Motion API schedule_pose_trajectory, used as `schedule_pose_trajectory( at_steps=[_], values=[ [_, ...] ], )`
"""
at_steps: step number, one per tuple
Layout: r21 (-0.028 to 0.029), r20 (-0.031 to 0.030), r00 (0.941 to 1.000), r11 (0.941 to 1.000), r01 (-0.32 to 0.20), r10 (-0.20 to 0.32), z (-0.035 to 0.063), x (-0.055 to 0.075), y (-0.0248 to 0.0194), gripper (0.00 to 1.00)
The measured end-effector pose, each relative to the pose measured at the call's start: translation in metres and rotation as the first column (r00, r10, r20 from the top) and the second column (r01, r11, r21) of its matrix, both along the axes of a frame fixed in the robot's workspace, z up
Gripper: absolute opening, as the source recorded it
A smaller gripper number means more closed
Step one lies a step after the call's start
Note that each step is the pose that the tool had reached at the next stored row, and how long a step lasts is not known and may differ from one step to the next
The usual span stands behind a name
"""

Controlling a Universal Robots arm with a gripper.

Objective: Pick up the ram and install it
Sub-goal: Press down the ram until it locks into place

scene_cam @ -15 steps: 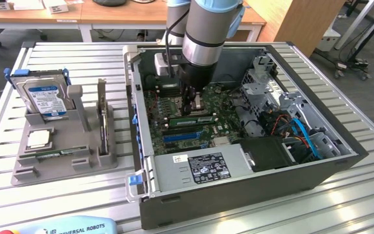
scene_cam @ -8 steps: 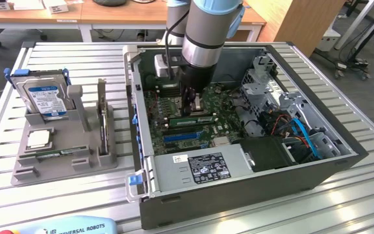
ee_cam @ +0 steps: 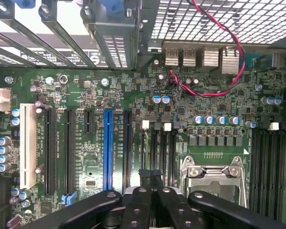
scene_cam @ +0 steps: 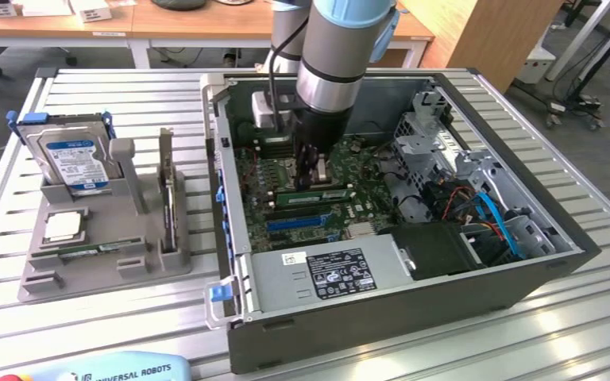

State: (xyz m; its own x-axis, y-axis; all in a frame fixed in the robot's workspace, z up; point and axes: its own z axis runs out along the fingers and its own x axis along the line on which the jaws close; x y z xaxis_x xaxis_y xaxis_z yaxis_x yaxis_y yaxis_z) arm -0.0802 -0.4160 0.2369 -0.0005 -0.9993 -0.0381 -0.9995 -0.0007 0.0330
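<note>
Green board: motherboard lies directly beneath the pincer, inside the open computer case.
Pincer: black fingers pressed together, tips down among the memory slots.
Ram: green stick seated just beside the fingertips.
Holder: grey tray well apart, hard drive upright.

Green ram stands upright, seated on the motherboard.

Arm vertical, wrist straight down, jaws drawn close together.
</note>
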Motion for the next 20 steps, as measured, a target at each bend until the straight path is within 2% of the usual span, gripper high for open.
schedule_pose_trajectory(
  at_steps=[20],
  values=[
    [0.0, 0.0, 1.0, 1.0, 0.0, 0.0, -0.0029, -0.0018, 0.0, 0.1]
  ],
)
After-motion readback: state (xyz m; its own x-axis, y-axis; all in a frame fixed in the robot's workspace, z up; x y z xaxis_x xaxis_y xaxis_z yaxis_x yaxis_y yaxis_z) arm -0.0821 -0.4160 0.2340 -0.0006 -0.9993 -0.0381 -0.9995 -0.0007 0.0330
